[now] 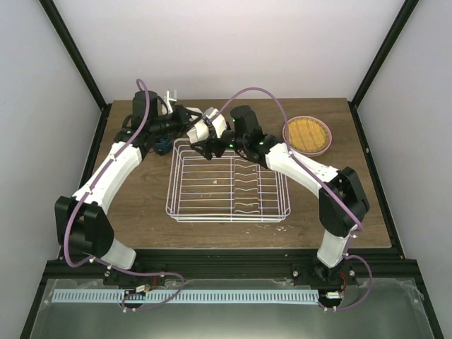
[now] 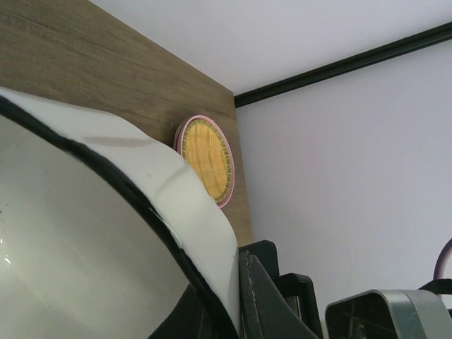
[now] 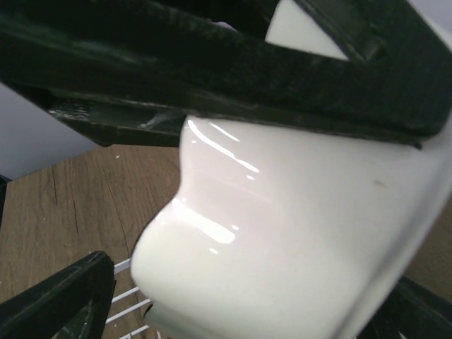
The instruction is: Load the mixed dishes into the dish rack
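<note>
The bowl [image 1: 212,126] is held above the far-left corner of the rack [image 1: 171,185], its rim clamped in the closed left end effector [image 1: 192,127]. The right end effector [image 1: 210,143] is spread wide around the bowl, its lower finger [image 3: 56,304] kept apart. Stacked plates [image 1: 308,134] are seen right of the rack, on the bench [image 1: 141,205].

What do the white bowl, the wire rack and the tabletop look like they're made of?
The bowl looks like glazed ceramic or enamelware: it is glossy white with sharp highlights and a dark rim. The dish rack is thin white wire, likely coated metal. The tabletop shows matte brown wood grain and could be laminate.
</note>
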You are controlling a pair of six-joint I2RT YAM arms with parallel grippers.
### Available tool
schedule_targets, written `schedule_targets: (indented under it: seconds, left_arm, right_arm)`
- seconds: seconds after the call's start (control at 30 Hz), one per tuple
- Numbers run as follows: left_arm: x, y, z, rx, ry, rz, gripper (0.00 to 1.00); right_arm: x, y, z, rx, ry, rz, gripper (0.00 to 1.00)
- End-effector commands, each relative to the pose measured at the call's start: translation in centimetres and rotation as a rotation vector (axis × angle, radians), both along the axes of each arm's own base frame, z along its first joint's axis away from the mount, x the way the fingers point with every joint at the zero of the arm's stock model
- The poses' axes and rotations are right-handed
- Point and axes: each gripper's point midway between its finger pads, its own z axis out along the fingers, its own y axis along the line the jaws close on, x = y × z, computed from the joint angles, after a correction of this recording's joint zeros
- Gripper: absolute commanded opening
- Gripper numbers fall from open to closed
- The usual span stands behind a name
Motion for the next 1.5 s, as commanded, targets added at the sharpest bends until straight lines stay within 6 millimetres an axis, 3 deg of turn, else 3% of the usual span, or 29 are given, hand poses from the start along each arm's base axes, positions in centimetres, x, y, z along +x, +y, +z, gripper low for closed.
schedule_targets:
  seconds: [0.0, 0.1, 0.27, 0.77, 1.03, 1.3, 1.47]
  left_arm:
    - [-0.6, -0.5, 4.7, -0.060, -0.145, -0.030, 0.00]
    - [-0.5, -0.6, 4.4, -0.062, -0.140, -0.031, 0.00]
    - [-0.5, -0.9, 3.9, -0.074, -0.128, -0.031, 0.00]
    - [-1.0, -1.3, 0.4, -0.074, -0.053, -0.037, 0.00]
    - [-1.4, -1.5, -1.5, -0.081, -0.018, -0.049, 0.05]
    - [-2.2, -1.6, -3.5, -0.079, 0.029, -0.073, 0.20]
    - [-2.6, -1.6, -4.0, -0.072, 0.044, -0.083, 0.21]
  right_arm:
    - [0.4, 1.1, 1.7, 0.033, -0.046, 0.014, 0.87]
    - [0.5, 1.3, 1.4, 0.027, -0.041, 0.018, 0.80]
    - [0.7, 1.4, 1.0, 0.024, -0.040, 0.018, 0.77]
    - [0.9, 1.6, -0.1, 0.003, -0.042, 0.029, 0.54]
    - [1.0, 1.4, -0.6, -0.020, -0.046, 0.025, 0.52]
    - [1.0, 1.0, -1.2, -0.042, -0.043, 0.005, 0.49]
    - [1.1, 0.8, -1.6, -0.051, -0.040, -0.007, 0.48]
